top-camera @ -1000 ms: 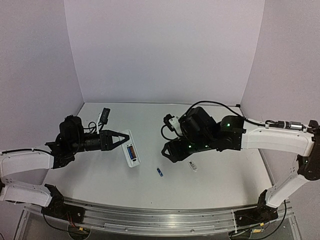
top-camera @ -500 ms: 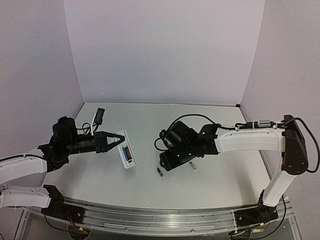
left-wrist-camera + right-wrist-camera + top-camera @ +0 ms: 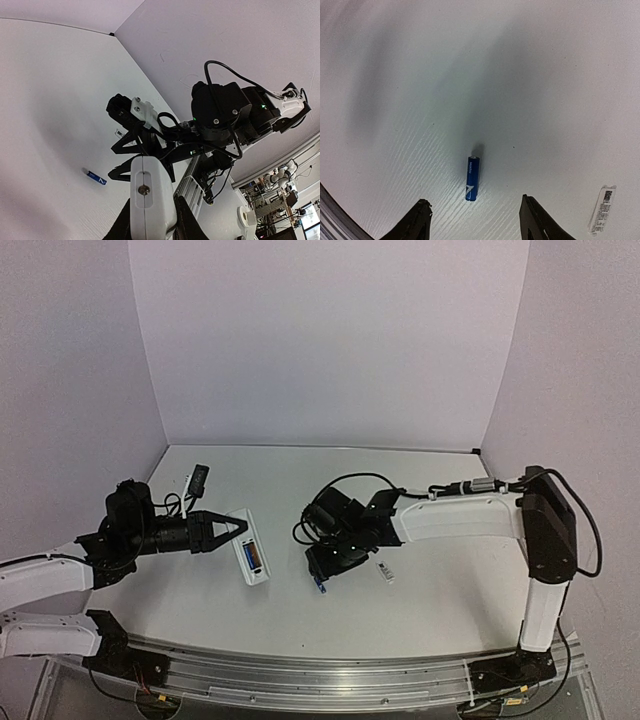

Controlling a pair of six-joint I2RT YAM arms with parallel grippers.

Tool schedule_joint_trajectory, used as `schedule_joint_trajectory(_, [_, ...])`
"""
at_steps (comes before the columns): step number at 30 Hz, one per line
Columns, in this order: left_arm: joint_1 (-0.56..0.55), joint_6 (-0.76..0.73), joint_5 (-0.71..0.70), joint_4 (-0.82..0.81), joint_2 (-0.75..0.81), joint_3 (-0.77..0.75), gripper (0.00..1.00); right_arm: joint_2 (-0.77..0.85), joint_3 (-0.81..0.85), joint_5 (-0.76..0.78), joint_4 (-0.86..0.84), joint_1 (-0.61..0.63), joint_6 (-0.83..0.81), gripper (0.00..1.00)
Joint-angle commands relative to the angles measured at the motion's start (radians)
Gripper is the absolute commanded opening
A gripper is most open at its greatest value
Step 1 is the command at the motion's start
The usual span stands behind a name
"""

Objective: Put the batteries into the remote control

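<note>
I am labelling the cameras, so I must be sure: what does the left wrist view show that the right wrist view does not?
Only the left wrist view shows the remote control, its end clamped in the left gripper, and the right arm seen from outside. Only the right wrist view shows that the loose blue battery lies just ahead of the gap between the open fingers of the right gripper, untouched. Both show that battery on the white table.

White table (image 3: 430, 610) bears a battery (image 3: 472, 178) and cover (image 3: 602, 209).
</note>
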State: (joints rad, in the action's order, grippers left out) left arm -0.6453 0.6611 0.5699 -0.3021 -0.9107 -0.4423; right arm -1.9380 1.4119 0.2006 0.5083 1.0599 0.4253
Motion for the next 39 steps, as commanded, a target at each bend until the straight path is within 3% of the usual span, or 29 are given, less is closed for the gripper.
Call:
schedule_joint_trajectory(1, [0.0,0.011,-0.016,-0.026,0.022,0.003,0.0,-0.081,0.107,-0.013,0.08,-0.011,0.022,0.55])
schedule_joint_trajectory(5, [0.0,0.012,-0.024,-0.024,0.029,0.011,0.0,-0.162,0.192,-0.041,0.145,-0.027,0.024,0.43])
schedule_joint_trajectory(16, [0.0,0.018,-0.04,-0.022,0.028,0.018,0.0,-0.304,0.352,-0.106,0.301,-0.038,0.001,0.3])
schedule_joint_trajectory(34, [0.0,0.032,-0.062,-0.037,0.017,0.022,0.0,-0.361,0.394,-0.153,0.343,-0.04,0.008,0.21])
schedule_joint_trajectory(39, [0.0,0.042,-0.073,-0.043,0.018,0.029,0.0,-0.37,0.397,-0.143,0.343,-0.039,0.015,0.08])
